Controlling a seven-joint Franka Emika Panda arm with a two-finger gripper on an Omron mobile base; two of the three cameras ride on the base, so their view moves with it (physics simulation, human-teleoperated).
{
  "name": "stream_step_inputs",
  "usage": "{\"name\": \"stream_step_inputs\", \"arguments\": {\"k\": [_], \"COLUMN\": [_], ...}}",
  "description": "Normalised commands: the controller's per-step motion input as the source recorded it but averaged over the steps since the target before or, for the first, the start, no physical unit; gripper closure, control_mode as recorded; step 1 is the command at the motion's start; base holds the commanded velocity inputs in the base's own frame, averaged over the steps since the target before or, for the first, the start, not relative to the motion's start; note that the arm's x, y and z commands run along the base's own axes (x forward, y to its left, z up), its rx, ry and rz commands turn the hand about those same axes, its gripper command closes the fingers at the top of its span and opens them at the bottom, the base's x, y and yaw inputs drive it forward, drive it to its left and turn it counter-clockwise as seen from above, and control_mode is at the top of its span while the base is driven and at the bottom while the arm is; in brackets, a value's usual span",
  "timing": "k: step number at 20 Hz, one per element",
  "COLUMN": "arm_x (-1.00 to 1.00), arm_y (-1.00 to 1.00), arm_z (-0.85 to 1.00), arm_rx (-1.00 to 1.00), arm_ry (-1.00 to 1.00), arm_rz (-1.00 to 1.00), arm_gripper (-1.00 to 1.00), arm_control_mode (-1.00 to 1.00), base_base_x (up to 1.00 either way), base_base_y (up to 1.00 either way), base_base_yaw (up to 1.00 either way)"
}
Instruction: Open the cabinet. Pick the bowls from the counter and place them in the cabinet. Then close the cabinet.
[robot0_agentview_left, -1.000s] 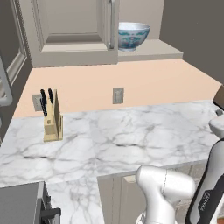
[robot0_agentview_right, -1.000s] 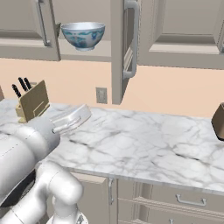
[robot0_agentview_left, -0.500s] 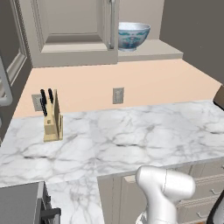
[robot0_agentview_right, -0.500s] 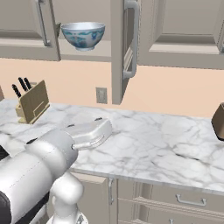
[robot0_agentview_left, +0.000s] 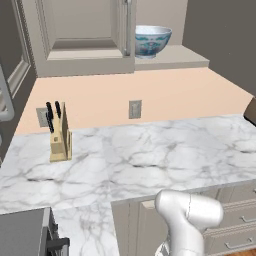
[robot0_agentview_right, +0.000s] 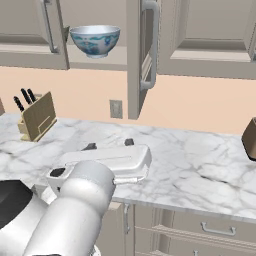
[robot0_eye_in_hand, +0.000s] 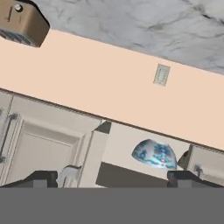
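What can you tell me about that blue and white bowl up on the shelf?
The bowl is round and glossy like ceramic, pale blue-white with blue-green floral marks outside and a narrow foot. It stands upright, mouth up, on the beige floor of the open cabinet, beside the one swung-out door. Nothing else touches it.

The white arm rises at the lower centre of the left base view, its rounded joint bulging up from the bottom edge. In the right base view it sweeps from the lower left, forearm stretched level toward centre frame. In the hand view the gripper (robot0_eye_in_hand: 111, 177) shows two dark tips spread wide apart, holding nothing.
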Motion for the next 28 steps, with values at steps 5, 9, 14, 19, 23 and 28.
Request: {"name": "stream_step_inputs", "arguments": {"k": [5, 9, 14, 19, 23, 28], "arm_x": [0.0, 0.0, 0.0, 0.02, 0.16, 0.11], "arm_y": [-0.11, -0.08, -0.21, -0.37, -0.1, 0.0], "arm_z": [0.44, 0.42, 0.17, 0.0, 0.07, 0.15], "arm_rx": [0.17, 0.02, 0.03, 0.07, 0.06, 0.05], "arm_ry": [-0.06, 0.0, 0.04, 0.04, 0.02, 0.07], "arm_rz": [0.12, 0.14, 0.11, 0.09, 0.08, 0.09], "arm_gripper": [-1.0, -1.0, -1.0, -1.0, -1.0, -1.0], "arm_control_mode": [-1.0, -1.0, -1.0, -1.0, -1.0, -1.0], "base_base_x": [0.0, 0.0, 0.0, 0.0, 0.0, 0.0], "base_base_y": [0.0, 0.0, 0.0, 0.0, 0.0, 0.0], "base_base_yaw": [0.0, 0.0, 0.0, 0.0, 0.0, 0.0]}}
